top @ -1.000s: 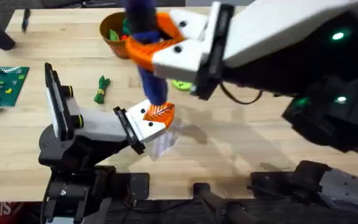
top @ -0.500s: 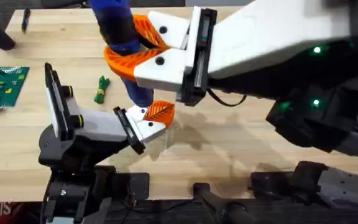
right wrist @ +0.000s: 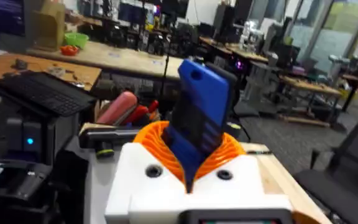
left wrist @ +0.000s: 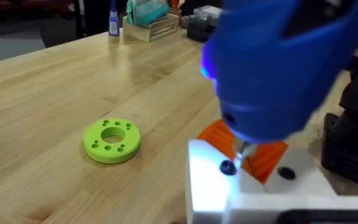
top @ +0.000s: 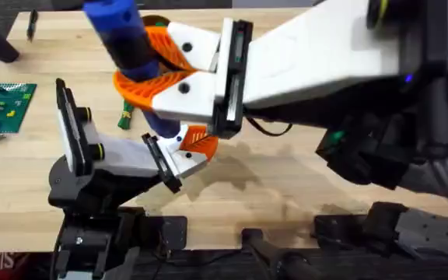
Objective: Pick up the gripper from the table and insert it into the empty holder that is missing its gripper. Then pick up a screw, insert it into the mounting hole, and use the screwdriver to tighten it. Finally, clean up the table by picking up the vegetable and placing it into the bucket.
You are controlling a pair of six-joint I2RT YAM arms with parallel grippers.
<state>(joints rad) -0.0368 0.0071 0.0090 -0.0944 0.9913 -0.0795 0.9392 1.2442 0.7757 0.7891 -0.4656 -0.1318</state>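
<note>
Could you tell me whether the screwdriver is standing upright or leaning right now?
Leaning. In the overhead view the screwdriver slants, clamped in the right gripper, bit end down toward the holder.

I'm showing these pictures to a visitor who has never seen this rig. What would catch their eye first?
Most striking is the blue screwdriver, clamped in the right gripper and angled down over the table's middle. Its bit meets a screw on the white holder beside the orange gripper. A lime-green disc lies on the wood nearby.
</note>
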